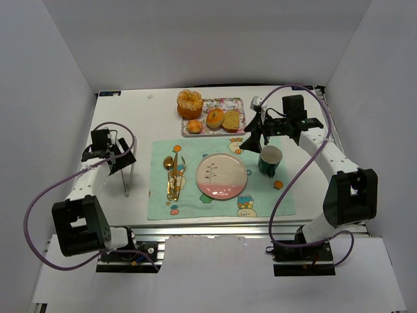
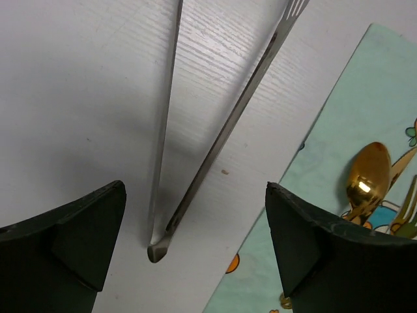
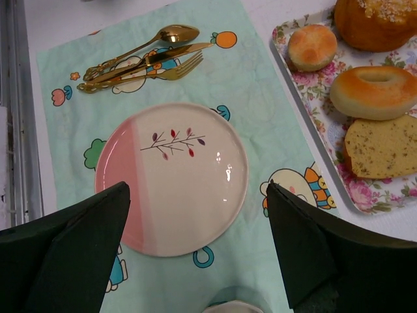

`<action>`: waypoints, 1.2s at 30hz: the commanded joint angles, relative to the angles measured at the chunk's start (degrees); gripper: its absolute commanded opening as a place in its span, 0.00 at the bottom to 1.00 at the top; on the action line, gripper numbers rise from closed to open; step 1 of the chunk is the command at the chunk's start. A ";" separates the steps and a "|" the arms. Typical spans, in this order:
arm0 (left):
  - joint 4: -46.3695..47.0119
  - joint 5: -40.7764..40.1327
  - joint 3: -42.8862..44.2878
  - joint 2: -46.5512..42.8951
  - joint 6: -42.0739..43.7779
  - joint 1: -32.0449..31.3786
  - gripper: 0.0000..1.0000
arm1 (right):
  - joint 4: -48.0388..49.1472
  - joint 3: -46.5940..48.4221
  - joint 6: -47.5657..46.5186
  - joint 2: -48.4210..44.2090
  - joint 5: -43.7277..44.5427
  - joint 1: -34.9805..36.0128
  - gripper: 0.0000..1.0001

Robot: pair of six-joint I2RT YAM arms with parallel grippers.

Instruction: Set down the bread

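Several breads lie on a flowered tray at the back: a big round orange loaf, a small bun, a ring-shaped bread and a brown slice. The right wrist view shows the bun, the ring and the slice. A pink-and-white plate sits bare on the green placemat. My right gripper hangs open and empty above the mat between tray and plate. My left gripper is open and empty above metal tongs on the table.
A dark green mug stands right of the plate, just under the right gripper. A gold spoon, knife and fork lie on the mat left of the plate. The tongs lie on white table left of the mat.
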 commanded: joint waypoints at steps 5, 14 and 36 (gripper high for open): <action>5.96 3.74 0.57 3.63 14.49 -0.04 0.97 | 3.03 -3.08 1.72 -2.20 1.21 -0.40 0.89; 9.91 5.14 -0.30 12.25 18.45 -0.04 0.89 | 2.86 -1.94 1.63 -1.06 2.53 -0.49 0.89; 15.89 -0.40 -6.10 14.45 14.68 -2.15 0.24 | 1.28 -1.06 1.37 -0.97 4.20 -1.37 0.89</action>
